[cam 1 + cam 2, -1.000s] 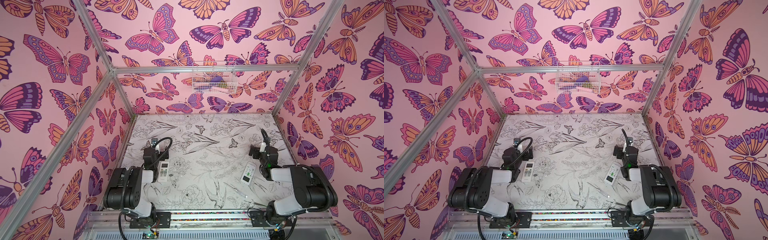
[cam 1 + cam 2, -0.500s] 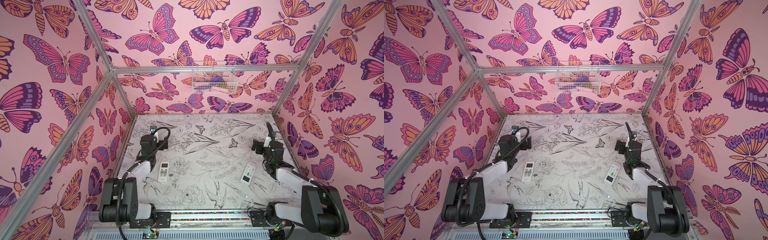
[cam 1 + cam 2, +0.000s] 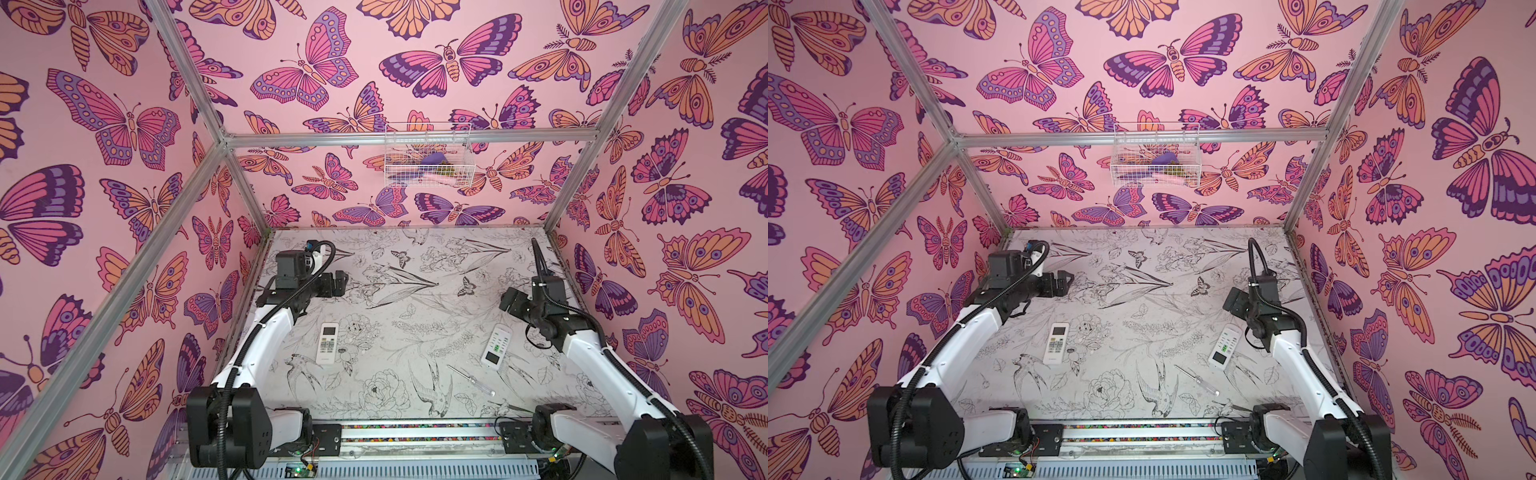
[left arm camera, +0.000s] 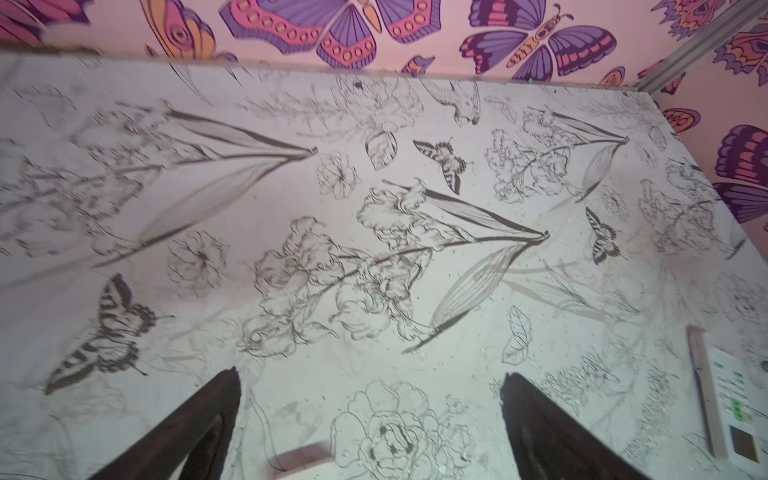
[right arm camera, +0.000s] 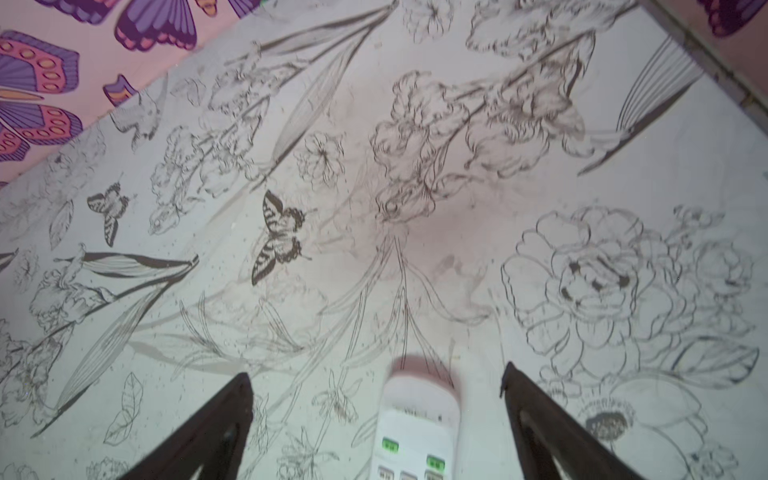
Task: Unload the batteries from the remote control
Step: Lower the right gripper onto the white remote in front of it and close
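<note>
Two white remote controls lie face up on the flower-printed table. One remote point(image 3: 327, 343) point(image 3: 1055, 343) is left of centre; its end shows at the edge of the left wrist view point(image 4: 303, 461). The other remote point(image 3: 496, 347) point(image 3: 1225, 347), with green buttons, lies on the right and shows between the fingers in the right wrist view point(image 5: 415, 432). My left gripper point(image 3: 338, 282) point(image 4: 370, 374) hangs open above the table, beyond its remote. My right gripper point(image 3: 508, 300) point(image 5: 376, 370) is open too, above the far end of the green-buttoned remote. No batteries are in view.
A thin clear-handled screwdriver point(image 3: 471, 380) point(image 3: 1197, 380) lies near the front, beside the right remote. A white wire basket point(image 3: 428, 156) hangs on the back wall. Pink butterfly walls and metal frame posts close in the table on three sides.
Both arms have unfolded and reached toward the back of the table, carrying the grippers up and away from the front edge. Neither remote nor the screwdriver has moved.
</note>
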`<state>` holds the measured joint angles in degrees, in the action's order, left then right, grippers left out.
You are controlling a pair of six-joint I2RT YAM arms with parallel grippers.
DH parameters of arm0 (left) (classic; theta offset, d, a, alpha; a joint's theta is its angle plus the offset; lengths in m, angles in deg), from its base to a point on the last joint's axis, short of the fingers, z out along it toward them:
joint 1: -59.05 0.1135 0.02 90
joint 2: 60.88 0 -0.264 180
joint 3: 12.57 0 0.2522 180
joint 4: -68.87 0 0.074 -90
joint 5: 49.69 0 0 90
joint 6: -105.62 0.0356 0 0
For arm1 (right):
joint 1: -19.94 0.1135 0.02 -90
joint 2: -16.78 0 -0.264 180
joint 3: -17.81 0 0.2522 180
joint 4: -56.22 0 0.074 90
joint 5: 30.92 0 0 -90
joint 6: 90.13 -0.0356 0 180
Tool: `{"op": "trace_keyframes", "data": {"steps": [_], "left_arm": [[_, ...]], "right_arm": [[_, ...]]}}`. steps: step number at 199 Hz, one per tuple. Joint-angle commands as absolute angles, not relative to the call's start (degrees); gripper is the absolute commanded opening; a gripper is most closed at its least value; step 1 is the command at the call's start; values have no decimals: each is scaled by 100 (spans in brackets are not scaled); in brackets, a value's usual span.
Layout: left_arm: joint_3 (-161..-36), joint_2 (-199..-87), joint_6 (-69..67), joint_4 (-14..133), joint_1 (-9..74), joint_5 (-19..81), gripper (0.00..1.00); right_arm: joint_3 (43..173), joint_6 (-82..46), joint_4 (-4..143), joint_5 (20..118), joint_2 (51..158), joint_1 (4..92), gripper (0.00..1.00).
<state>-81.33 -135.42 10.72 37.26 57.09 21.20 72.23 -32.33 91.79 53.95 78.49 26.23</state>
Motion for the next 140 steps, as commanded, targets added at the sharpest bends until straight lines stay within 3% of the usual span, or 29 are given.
{"op": "trace_keyframes", "data": {"steps": [1, 53, 98, 140], "left_arm": [[-8125, -13864, 563, 3563, 5701, 1655, 100], [-7994, -13981, 215, 3697, 5712, 1550, 100], [-7957, -14015, 170, 3745, 5762, 1479, 100], [-8001, -14015, 173, 3697, 5860, 1423, 100]], "right_arm": [[7080, -3715, 10069, 5141, 7654, 2827, 94], [6669, -4183, 10272, 4706, 7406, 3426, 94], [6671, -4551, 10311, 4260, 7846, 4281, 93], [6653, -4891, 10473, 4273, 8226, 4545, 92]]}}
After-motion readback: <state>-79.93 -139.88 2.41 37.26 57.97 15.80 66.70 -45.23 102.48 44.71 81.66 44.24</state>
